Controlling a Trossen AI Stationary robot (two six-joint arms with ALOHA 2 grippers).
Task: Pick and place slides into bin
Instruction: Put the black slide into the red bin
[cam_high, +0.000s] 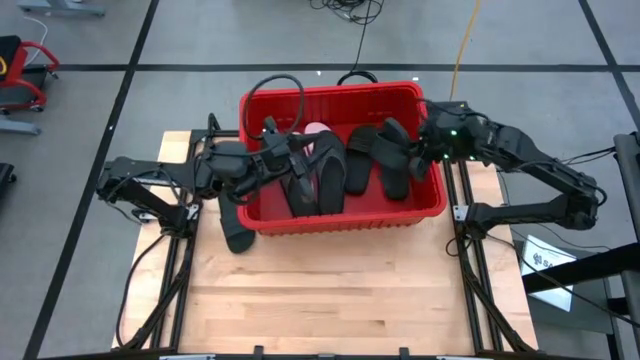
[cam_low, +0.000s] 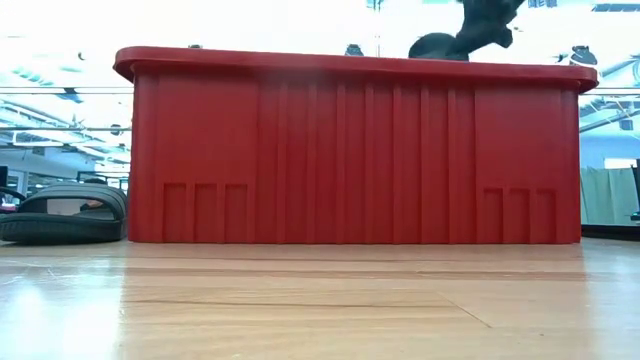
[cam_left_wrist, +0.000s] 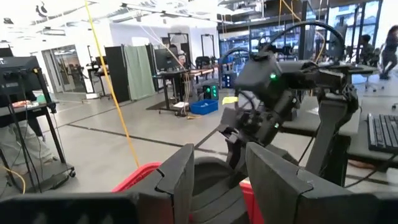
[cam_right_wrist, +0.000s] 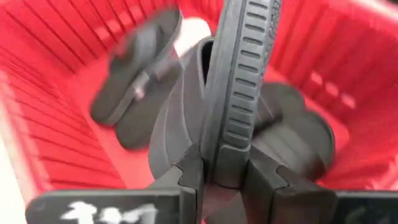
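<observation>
Red plastic bin (cam_high: 340, 215) is being reached into from both sides. A black slide (cam_right_wrist: 239, 81) is being gripped on edge between the right gripper (cam_right_wrist: 222, 177) fingers, its long axis running straight away from the wrist over the bin's right end. The left gripper (cam_high: 290, 150) is being held over the bin's left end, fingers parted around nothing visible. Another black slide (cam_high: 236, 228) is lying on the wooden table (cam_high: 330, 300) beside the bin's left wall.

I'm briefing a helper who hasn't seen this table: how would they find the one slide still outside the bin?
Start at the red bin at the table's back. Go to its left wall, below the left gripper: a black slide lies on the wood there. It alone lies on the table rather than in the bin or a gripper.
</observation>
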